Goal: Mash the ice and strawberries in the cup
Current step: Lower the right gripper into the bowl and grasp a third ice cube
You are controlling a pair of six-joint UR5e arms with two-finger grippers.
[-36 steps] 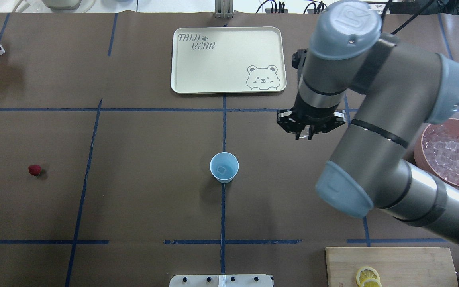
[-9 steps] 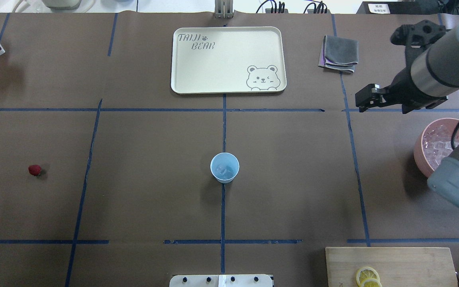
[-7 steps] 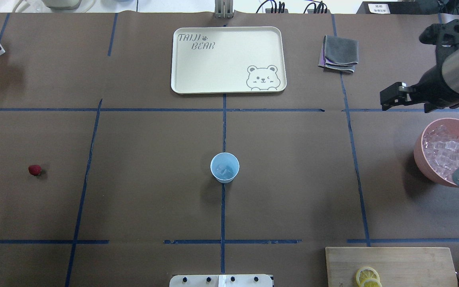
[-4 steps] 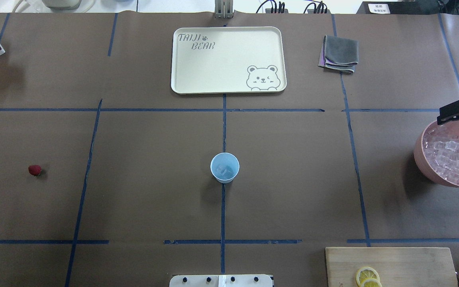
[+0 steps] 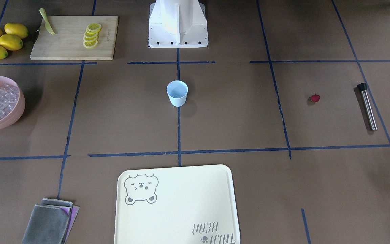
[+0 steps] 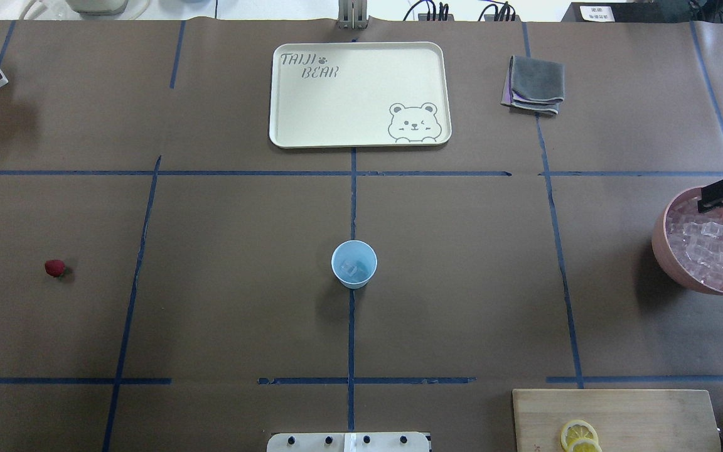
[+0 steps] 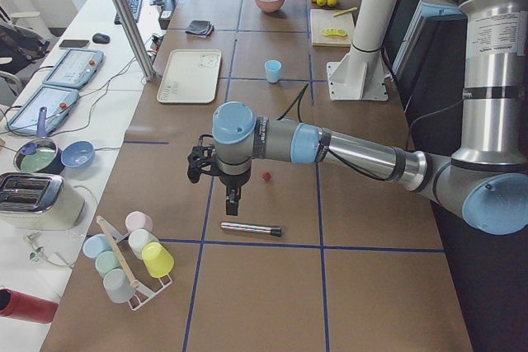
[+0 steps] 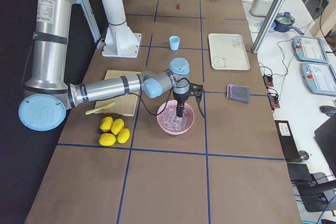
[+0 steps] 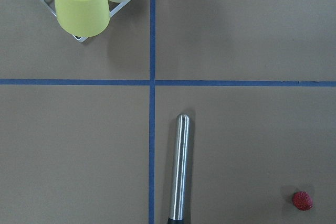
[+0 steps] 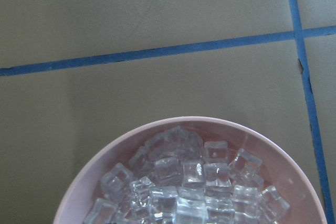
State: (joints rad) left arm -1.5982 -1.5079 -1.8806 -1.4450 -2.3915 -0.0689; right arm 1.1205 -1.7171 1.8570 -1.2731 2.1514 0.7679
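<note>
Over the pink bowl (image 6: 659,243), the right arm (image 8: 105,90) points down at ice (image 6: 710,248)

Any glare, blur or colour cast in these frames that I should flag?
Overhead exterior: sharp, evenly lit; the cup casts only a soft shadow. Right wrist view: the table paper looks greenish-grey, not brown as in the other views, a colour cast; the ice is in focus with small glints. Left wrist view: crisp, a bright highlight stripe along the metal rod. No motion blur anywhere.
</note>
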